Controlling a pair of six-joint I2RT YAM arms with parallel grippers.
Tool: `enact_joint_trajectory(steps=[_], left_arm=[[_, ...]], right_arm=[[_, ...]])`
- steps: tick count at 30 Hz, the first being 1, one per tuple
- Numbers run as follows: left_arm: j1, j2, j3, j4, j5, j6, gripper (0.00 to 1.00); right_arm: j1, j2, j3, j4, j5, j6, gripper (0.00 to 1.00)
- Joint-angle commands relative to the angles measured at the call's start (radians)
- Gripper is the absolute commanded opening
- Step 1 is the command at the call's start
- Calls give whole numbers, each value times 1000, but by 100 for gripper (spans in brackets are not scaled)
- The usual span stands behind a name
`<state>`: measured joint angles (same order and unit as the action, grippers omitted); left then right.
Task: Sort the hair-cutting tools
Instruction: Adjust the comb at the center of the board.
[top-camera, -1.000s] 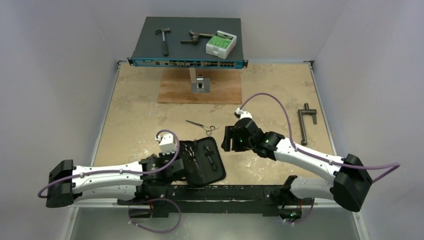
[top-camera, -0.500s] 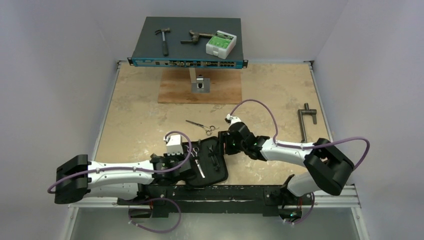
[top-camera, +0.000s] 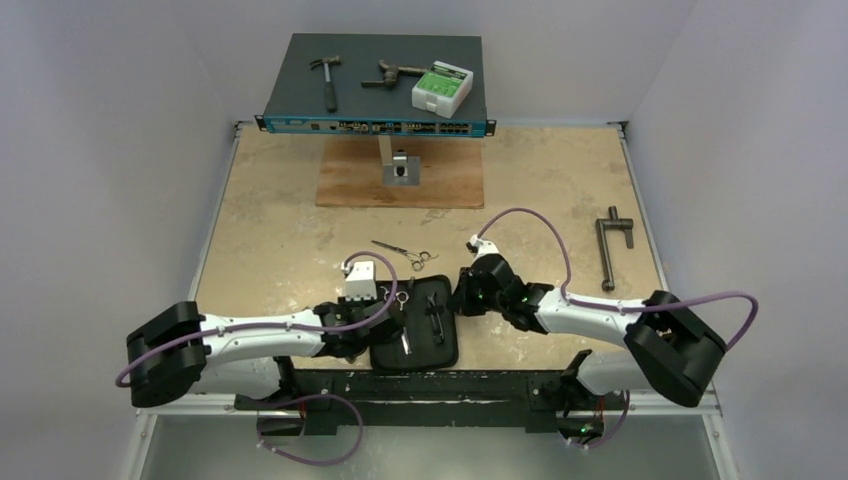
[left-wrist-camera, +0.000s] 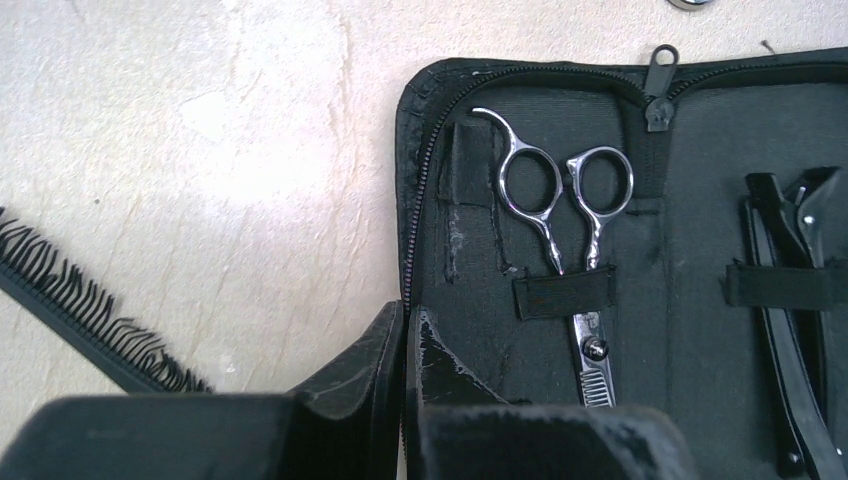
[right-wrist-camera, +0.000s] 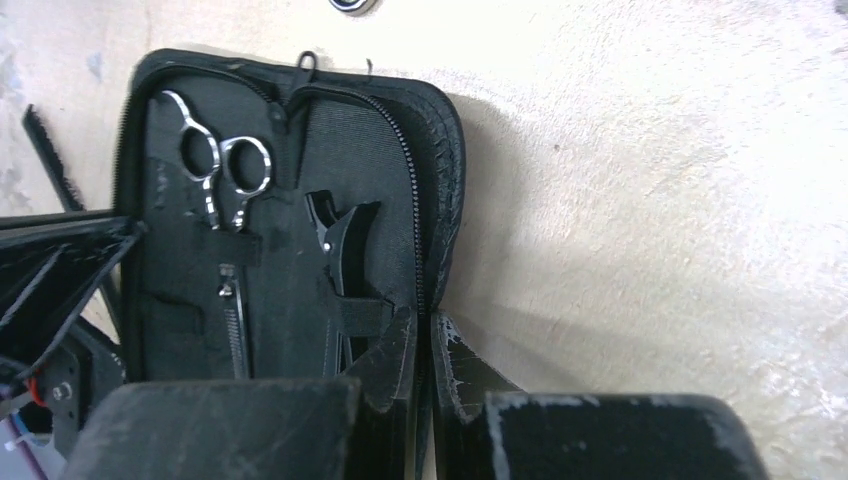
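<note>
Beige tabletop (top-camera: 280, 220), open black case (left-wrist-camera: 690, 150): scissors (left-wrist-camera: 560, 200) and clip (right-wrist-camera: 335, 250) strapped inside, second scissors (top-camera: 402, 250) just beyond, comb (left-wrist-camera: 80, 300) left of case. Pinching case's left rim, left gripper (left-wrist-camera: 408, 350); clamped on right rim, right gripper (right-wrist-camera: 425, 355).

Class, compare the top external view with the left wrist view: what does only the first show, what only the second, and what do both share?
Only the top external view: the hammer, the green and white box, the grey T-shaped bar and the loose scissors on the table. Only the left wrist view: the black comb lying left of the black case, and the toothed blade of the strapped scissors. Both: the open case holding those scissors and a black clip.
</note>
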<state>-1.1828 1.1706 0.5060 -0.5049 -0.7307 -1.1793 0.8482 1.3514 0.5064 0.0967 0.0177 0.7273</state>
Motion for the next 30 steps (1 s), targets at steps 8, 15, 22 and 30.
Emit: enact_joint_trajectory(steps=[8,15,22,30], left_arm=[[56,188,185,250,89,220,0],[65,231,260,218,122,247,25],[78,94,280,79,48,199,74],[294,169,401,35,167,78,68]], right_arm=[[-8,-205,-99,-92,88,81,0],[-12,-310,-120,-182,149,119,0],[-12,-366,-77,-260,154,95,46],[-12,-414,-59,-280,175,72,57]])
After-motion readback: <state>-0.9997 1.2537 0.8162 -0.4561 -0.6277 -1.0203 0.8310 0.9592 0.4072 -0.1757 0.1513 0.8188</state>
